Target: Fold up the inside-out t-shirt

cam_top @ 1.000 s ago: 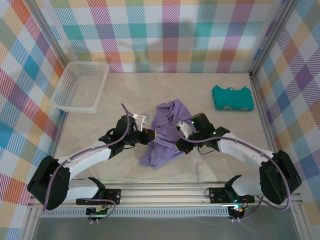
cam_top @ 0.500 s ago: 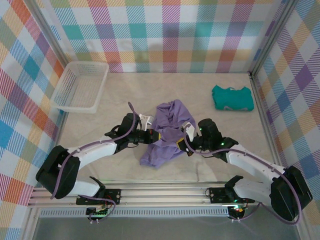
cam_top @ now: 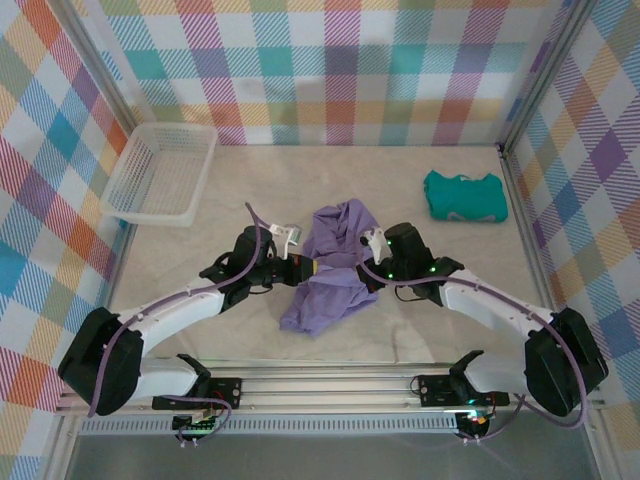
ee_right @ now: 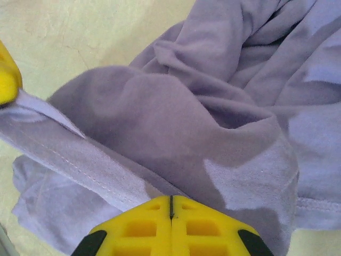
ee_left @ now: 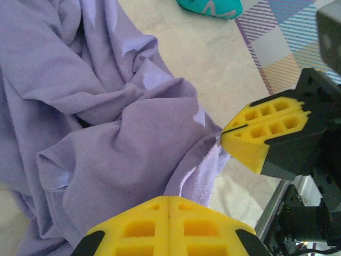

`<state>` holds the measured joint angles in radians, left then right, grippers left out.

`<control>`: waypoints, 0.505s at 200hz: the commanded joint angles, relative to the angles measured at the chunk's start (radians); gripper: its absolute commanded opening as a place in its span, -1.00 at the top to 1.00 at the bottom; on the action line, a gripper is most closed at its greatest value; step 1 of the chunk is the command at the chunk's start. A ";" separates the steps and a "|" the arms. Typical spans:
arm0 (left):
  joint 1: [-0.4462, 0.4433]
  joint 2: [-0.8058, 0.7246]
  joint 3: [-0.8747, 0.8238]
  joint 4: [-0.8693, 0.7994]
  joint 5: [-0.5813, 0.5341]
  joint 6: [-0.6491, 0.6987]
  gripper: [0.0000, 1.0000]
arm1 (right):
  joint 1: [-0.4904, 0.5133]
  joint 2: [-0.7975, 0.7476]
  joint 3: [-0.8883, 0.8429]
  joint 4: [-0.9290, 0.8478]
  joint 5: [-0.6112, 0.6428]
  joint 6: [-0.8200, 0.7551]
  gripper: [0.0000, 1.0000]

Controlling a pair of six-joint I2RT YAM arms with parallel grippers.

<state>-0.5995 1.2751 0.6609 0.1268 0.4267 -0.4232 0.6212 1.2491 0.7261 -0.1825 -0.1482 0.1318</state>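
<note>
The inside-out t-shirt lies crumpled in a lavender heap at the middle of the table. My left gripper presses in from its left side and is shut on a fold of the t-shirt, its jaws closed tight. My right gripper comes in from the right, shut on the stitched hem of the t-shirt with its jaws together. The two grippers stand close, and a short band of hem runs taut between them. The right gripper's yellow fingers show pinching that hem.
A white mesh basket stands at the back left. A folded teal garment lies at the back right, also visible as a teal garment in the left wrist view. Plaid walls close in three sides. A metal rail runs along the near edge.
The right wrist swung toward the near right and then came back up beside the shirt. The left wrist shifted slightly right and back. Both grippers stayed shut; the shirt heap barely changed.
</note>
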 commanded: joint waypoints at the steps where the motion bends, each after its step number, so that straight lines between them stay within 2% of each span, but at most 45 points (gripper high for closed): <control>1: 0.011 0.038 0.025 -0.022 0.000 0.023 1.00 | -0.009 0.027 0.026 -0.029 0.023 0.022 1.00; 50: 0.014 0.097 0.061 -0.006 0.063 0.026 0.77 | -0.027 0.042 0.033 -0.039 0.022 0.022 1.00; 101: 0.029 0.094 0.052 0.020 0.114 0.015 0.36 | -0.047 0.058 0.048 -0.056 0.014 0.015 1.00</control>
<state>-0.5877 1.3735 0.6922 0.1268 0.4934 -0.4095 0.5854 1.2961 0.7349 -0.2127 -0.1337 0.1429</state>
